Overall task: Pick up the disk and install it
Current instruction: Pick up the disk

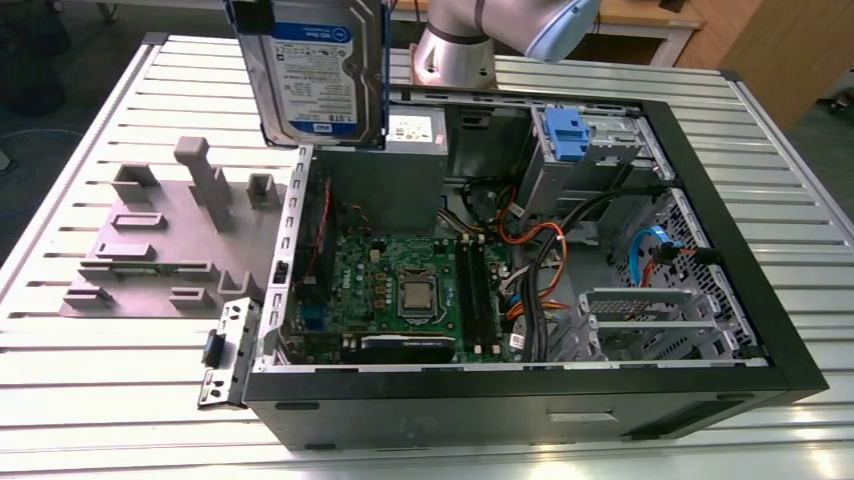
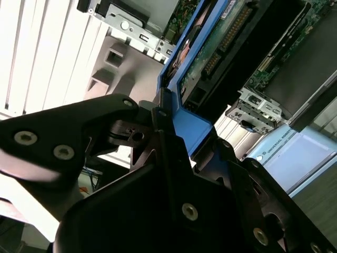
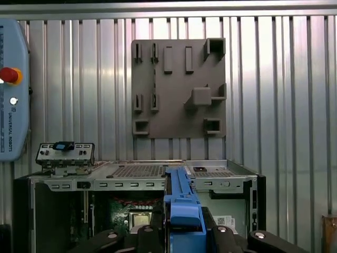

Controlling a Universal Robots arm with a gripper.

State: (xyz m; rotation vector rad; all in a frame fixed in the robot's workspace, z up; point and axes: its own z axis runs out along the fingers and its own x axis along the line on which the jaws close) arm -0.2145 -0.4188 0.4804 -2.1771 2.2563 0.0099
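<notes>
- The gripper (image 3: 184, 233) was clamped tight on the disk (image 1: 314, 70), black fingers (image 2: 158, 132) pinching the blue carrier edge from both sides.
- The disk hung upright in the air, label facing the exterior camera, over the far corner of the case on the exterior view's left. It wasn't inside anything yet.
- The open computer case (image 1: 507, 400) lay on its side on the slatted table (image 1: 120, 400). Inside it were a green motherboard (image 1: 387, 280), a grey power-supply box (image 1: 414, 125) at the far wall and a lone blue bracket (image 1: 566, 135) sitting in the drive cage.
- A messy bunch of orange and black cables (image 1: 534, 235) ran across the case between the motherboard and the drive cages.
- A grey fixture plate (image 1: 154, 240) with empty slots lay just beside the case, on the exterior view's left.
- The robot arm (image 1: 461, 45) stood behind the case.
- A teach pendant (image 3: 10, 89) with a red button showed in the first wrist view.
</notes>
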